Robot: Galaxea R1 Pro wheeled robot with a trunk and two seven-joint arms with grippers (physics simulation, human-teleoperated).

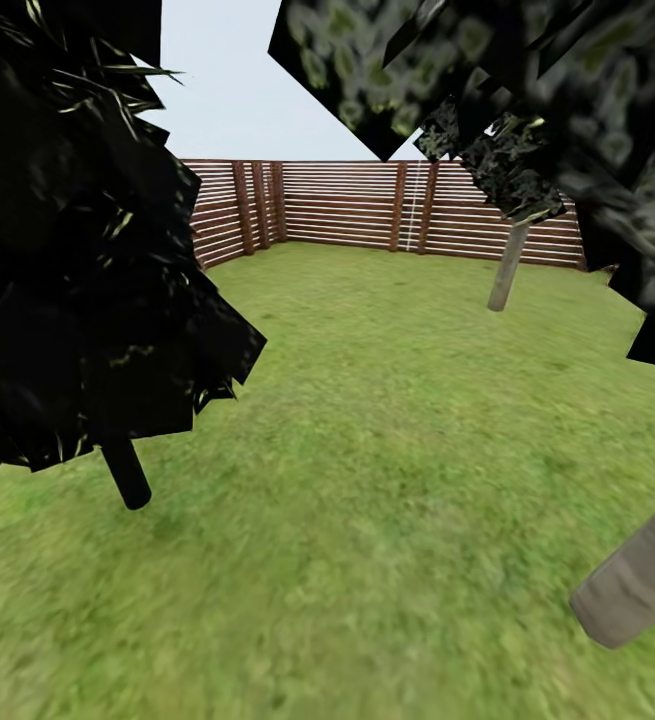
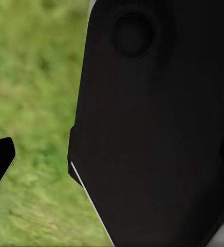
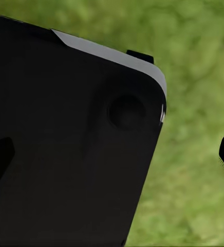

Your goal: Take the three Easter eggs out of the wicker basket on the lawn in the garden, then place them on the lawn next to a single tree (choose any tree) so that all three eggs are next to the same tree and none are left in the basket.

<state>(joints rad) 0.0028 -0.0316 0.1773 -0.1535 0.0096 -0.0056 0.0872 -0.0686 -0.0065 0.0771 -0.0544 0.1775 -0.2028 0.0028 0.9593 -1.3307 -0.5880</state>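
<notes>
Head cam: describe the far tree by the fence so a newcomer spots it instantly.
Start at the brown horizontal-slat wooden fence across the back of the mottled green lawn. Just before its right stretch stands a slim grey-beige trunk, leaning slightly, its top lost in dark speckled leaves. Unlike the near dark trunk and the thick pale trunk, it is small and distant.

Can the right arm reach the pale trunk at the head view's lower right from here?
Probably not yet. The trunk stands nearby on the lawn, but the right wrist view has grass and a dark robot part, no trunk ahead.

mottled green lawn point(image 1: 367, 450), brown slatted fence point(image 1: 347, 205)
</notes>
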